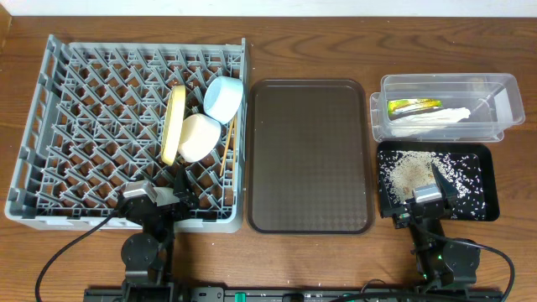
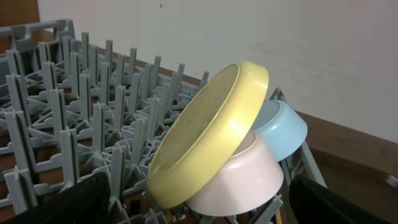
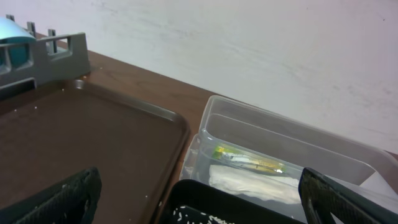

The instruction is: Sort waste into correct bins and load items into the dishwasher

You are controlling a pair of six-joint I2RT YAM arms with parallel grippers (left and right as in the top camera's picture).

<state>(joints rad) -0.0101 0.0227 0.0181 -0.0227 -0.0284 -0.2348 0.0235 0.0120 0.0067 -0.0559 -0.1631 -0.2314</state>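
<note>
yellow plate (image 2: 211, 134) stands on its edge among the pegs of the grey dish rack (image 1: 84, 126), leaning against the white bowl (image 2: 242, 180), with the light-blue bowl (image 2: 283, 127) tipped on its side just behind. i read that as deliberate: the pegs prop the dishes upright and keep them packed together near the rack's right wall. the two chopsticks (image 1: 226, 149) lie slanted beside the white bowl, close to that same wall. over on the right, the snack wrapper (image 1: 413, 106) and the crumpled tissue (image 1: 432, 122) sit inside the clear tub (image 1: 503, 84), while the rice scraps (image 1: 411, 172) are spread over the glossy black tray (image 1: 482, 201), so dry rubbish and food waste are kept apart. the brown serving tray (image 1: 310, 155) lies between rack and bins with none of the task's things on it. to my eye the sorting and loading look done, or very nearly. both arms are folded low at the near edge of the table. the left gripper (image 1: 181, 193) sits over the rack's near side, aimed toward the dishes, jaws spread wide and holding nothing. the right gripper (image 1: 424, 197) hangs above the near left part of the black tray, pointed toward the tub, jaws likewise wide apart and empty. neither touches anything that i can make out.
</note>
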